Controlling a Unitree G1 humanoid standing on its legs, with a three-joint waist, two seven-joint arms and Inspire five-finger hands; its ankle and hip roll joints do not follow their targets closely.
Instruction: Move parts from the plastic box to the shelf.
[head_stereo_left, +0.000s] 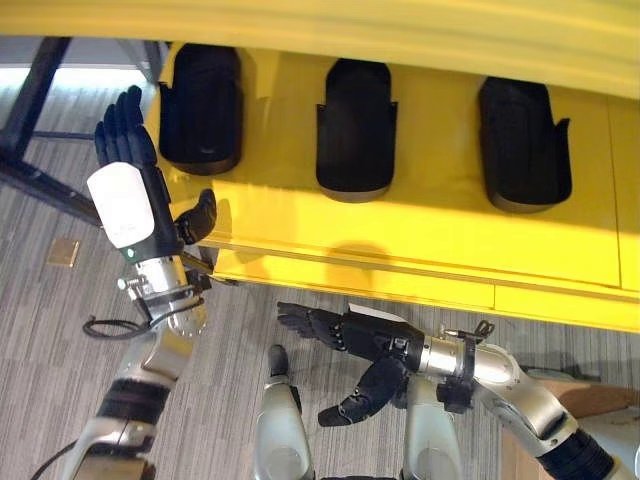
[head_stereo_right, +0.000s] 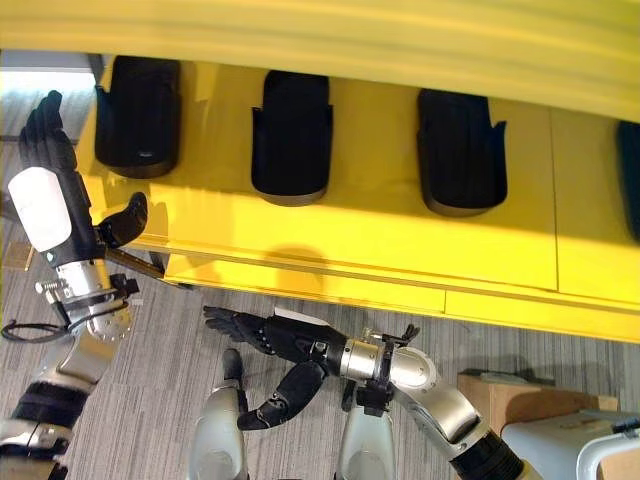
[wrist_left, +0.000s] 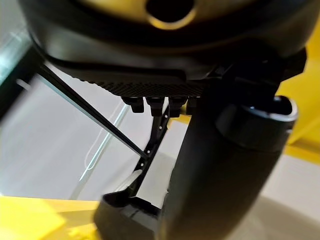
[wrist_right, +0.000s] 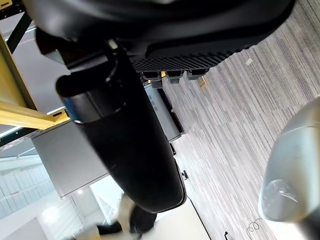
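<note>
Three black moulded parts (head_stereo_left: 200, 110) (head_stereo_left: 355, 130) (head_stereo_left: 522, 145) lie in a row on the yellow shelf (head_stereo_left: 430, 230). The edge of another dark part (head_stereo_right: 632, 170) shows at the shelf's far right. My left hand (head_stereo_left: 128, 190) is raised at the shelf's left end, beside the leftmost part, fingers straight and thumb out, holding nothing. My right hand (head_stereo_left: 360, 335) hangs low in front of the shelf's front edge, fingers stretched towards the left and thumb pointing down, empty. Both hands are open.
A brown cardboard box (head_stereo_right: 510, 395) and a pale grey container (head_stereo_right: 570, 445) stand on the floor at the lower right. Black frame legs (head_stereo_left: 30, 100) rise left of the shelf. A small tan square (head_stereo_left: 64, 252) lies on the grey carpet.
</note>
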